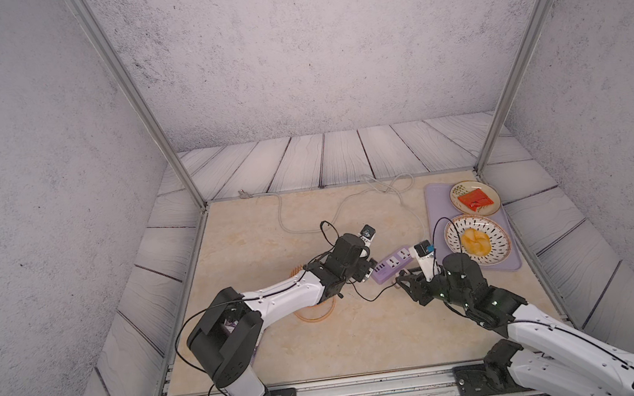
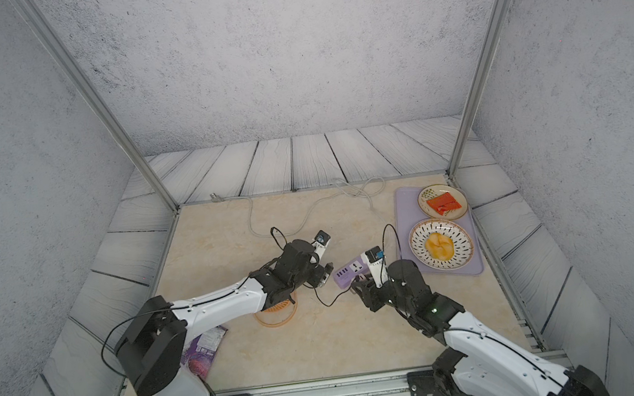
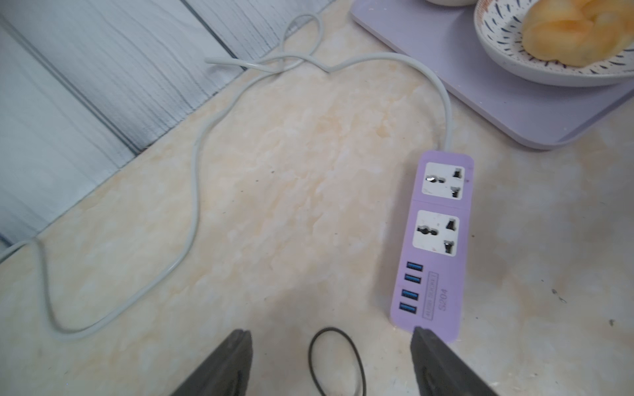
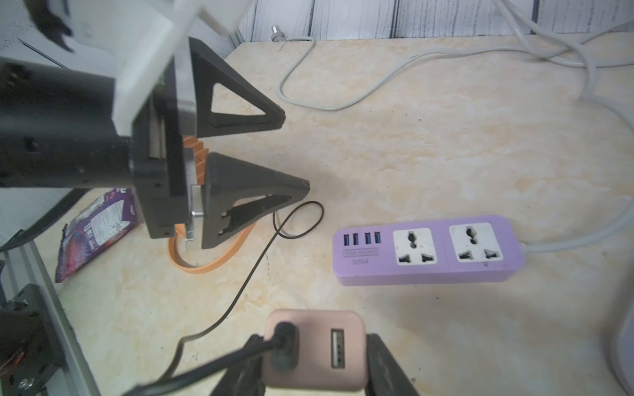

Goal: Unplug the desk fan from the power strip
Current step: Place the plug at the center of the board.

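My right pincer [image 4: 314, 339] is clamped on the pale pink plug adapter [image 4: 308, 320], one finger pressed against each of its sides, and the adapter is held clear of the power strip [image 4: 425, 250] and is not touching it. The strip lies flat on the table just ahead of that pincer, with its two white sockets and row of blue USB ports facing up. Its pale grey cord [image 3: 195, 171] runs off the end farthest from my left pincer and loops away across the table. My left pincer [image 3: 329, 334] stands with its jaws apart and holds nothing. It hovers just short of the strip's USB end, and I cannot tell whether one fingertip brushes it. The thin black cable [image 4: 254, 271] runs from the adapter in my right pincer and curls into a loop on the table under my left pincer's open jaws. The desk fan [image 2: 276, 315] sits behind my left pincer, mostly hidden under that arm, so only its orange ring stand and a bit of grille show. A lavender tray [image 1: 435, 201] lies beyond my right pincer, on the strip's far side.
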Controlling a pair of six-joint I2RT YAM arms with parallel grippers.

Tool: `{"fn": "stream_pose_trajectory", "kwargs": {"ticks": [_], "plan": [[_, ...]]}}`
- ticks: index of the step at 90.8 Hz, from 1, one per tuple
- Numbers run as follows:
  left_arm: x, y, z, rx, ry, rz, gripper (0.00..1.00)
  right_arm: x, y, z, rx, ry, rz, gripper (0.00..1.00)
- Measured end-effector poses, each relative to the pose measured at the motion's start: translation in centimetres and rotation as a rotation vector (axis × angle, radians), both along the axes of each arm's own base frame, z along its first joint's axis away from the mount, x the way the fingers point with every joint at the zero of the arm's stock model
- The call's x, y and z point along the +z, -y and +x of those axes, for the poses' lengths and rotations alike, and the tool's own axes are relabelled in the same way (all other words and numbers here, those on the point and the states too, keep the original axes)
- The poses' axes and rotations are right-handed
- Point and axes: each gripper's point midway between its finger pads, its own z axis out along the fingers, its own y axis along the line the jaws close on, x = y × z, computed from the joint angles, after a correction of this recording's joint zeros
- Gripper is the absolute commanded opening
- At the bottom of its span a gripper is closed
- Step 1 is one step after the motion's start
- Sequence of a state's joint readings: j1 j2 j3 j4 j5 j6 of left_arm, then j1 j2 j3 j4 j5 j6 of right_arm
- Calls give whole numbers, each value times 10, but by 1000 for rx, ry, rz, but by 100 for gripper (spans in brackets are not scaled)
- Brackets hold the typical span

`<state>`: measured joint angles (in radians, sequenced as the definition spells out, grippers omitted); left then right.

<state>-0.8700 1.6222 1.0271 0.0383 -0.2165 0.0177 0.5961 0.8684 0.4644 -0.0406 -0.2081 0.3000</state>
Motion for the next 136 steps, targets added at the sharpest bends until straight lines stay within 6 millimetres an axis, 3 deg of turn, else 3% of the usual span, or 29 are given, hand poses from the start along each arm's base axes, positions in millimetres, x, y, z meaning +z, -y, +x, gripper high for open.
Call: {"fn": "stream_pose_trajectory", "kwargs": {"ticks": [28, 49, 86, 111, 124, 136], "plan": [[54, -68, -3, 265, 21, -63, 80, -9, -26, -12, 69, -186, 1, 32], [62, -98, -24, 330, -10, -121, 80, -21, -32, -21, 93, -373, -94, 31], [65, -122, -50, 374, -59, -178, 80, -81, -33, -51, 162, -669, -346, 30], [62, -126, -55, 374, -81, -175, 80, -99, -42, -47, 177, -727, -434, 30], [63, -128, -57, 374, -77, -179, 80, -106, -44, -44, 173, -734, -478, 36], [63, -128, -57, 374, -78, -178, 80, -106, -45, -40, 166, -728, -492, 51]]}}
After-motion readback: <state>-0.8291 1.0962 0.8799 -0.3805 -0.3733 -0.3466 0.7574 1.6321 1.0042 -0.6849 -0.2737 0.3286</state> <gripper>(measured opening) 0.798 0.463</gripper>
